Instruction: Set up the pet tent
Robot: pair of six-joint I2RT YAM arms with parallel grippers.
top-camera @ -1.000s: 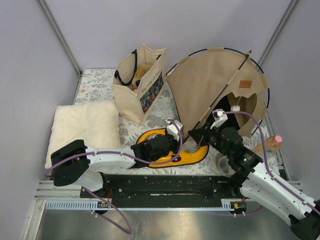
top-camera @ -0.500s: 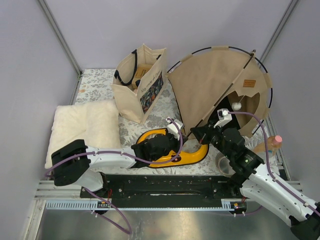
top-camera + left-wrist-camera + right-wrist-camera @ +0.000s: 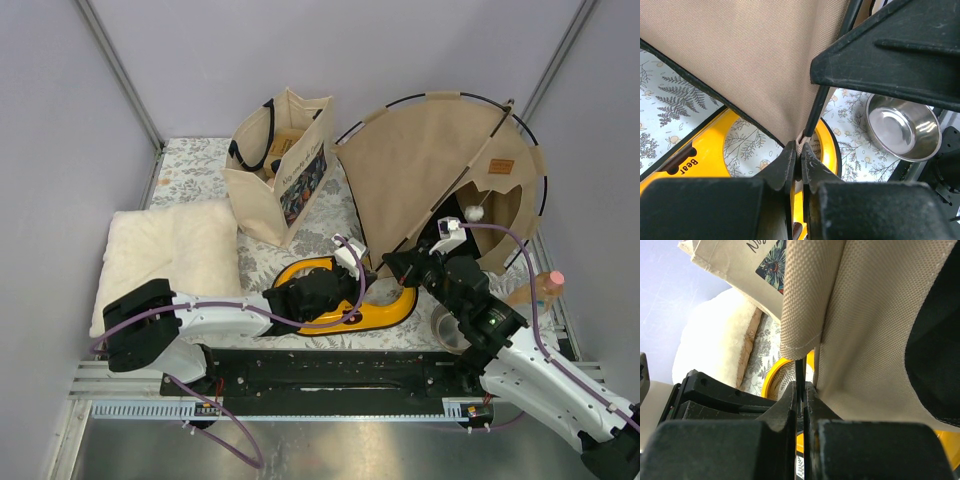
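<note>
- We have the pet tent [image 3: 430, 170] reared up at the back right of the table, leaning and not yet sitting flat, with its near corner over the yellow feeder stand [image 3: 385, 312]
- Our left gripper [image 3: 800, 150] is pinched almost shut on the canvas tab at that corner, where a black pole [image 3: 815, 112] ends; only the fingertips hold it, so we judge a sharp pull could slip the fabric out
- Our right gripper [image 3: 801, 390] is closed on a black pole at the canvas edge, though we cannot tell whether it is the same one; a pole this thin and smooth may slide or twist in the jaws
- The two grippers sit just beside each other, so they could knock together, and opposed pulls could bend the pole or strain the seam
- If either hold fails, we expect the tent to spring or topple toward the tote bag [image 3: 280, 165] or the bottle [image 3: 545, 285]
- The steel bowl [image 3: 902, 127] lies near the right arm and could be swept aside
- The pompom [image 3: 473, 212] hangs close to the right wrist cable and might snag
</note>
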